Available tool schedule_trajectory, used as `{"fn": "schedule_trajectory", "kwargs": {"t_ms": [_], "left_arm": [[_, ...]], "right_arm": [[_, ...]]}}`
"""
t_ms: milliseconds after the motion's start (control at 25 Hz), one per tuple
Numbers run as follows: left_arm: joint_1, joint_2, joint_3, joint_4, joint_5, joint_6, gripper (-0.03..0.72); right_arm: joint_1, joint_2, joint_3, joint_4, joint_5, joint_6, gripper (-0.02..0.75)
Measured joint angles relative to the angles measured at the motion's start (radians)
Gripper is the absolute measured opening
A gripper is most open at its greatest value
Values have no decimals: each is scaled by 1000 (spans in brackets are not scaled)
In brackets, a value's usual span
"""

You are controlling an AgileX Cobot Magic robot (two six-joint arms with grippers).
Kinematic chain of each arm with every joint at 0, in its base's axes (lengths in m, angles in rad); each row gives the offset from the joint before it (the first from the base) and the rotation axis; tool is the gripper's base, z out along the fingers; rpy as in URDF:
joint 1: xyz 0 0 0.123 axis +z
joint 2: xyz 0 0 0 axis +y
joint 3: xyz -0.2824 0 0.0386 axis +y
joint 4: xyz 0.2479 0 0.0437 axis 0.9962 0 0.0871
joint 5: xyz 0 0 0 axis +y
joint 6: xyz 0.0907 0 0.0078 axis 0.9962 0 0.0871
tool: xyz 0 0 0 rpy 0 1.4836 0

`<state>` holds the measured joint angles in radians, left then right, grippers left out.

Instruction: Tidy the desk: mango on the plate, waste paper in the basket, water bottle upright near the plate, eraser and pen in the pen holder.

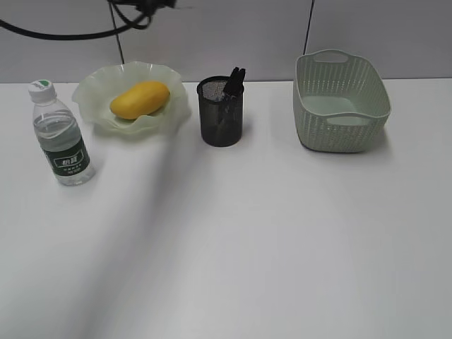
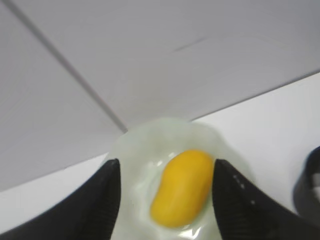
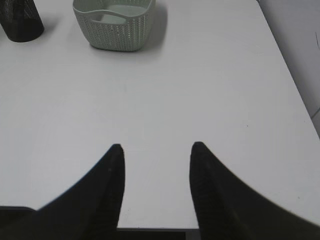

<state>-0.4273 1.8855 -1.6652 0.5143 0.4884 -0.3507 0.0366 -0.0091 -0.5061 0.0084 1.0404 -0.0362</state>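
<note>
water bottle (image 1: 61,135) upright, dark green label, white writing too small to read.

Basket (image 1: 342,102) interior and pen holder (image 1: 221,113) contents unclear.

i seem to be working in a lab or office test setup: a wide, plain white desk (image 1: 268,240) pushed against a pale grey panelled wall (image 1: 381,35) with dark seams at the far side, black cables (image 1: 63,32) hanging at the far left, and a few staged props like a mesh pen holder (image 1: 221,113) and plastic basket (image 1: 340,102)
</note>
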Motion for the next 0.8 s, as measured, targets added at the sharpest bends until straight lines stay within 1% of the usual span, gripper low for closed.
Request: {"fn": "schedule_trajectory", "kwargs": {"t_ms": [80,120,160,280,360,440,520,600,680,800], "left_arm": [[41,-25,-29,-22,141,25,447],[66,-41,-45,-57,207,59,447],[94,-55,-58,-102,268,104,447],[186,-101,-73,-309,432,241,447],[248,-123,-73,-414,549,309,447],[314,-144,-73,-481,669,367,447],[371,-174,-55,-520,705,397,449],[426,-230,11,-553,713,420,449],[462,-324,107,-568,717,433,449],[485,-499,293,-570,721,443,449]], "right_arm": [[0,0,0,0,0,0,351],[0,0,0,0,0,0,351],[0,0,0,0,0,0,351],[0,0,0,0,0,0,351],[0,0,0,0,0,0,351],[0,0,0,0,0,0,351],[0,0,0,0,0,0,351],[0,0,0,0,0,0,351],[0,0,0,0,0,0,351],[0,0,0,0,0,0,351]]}}
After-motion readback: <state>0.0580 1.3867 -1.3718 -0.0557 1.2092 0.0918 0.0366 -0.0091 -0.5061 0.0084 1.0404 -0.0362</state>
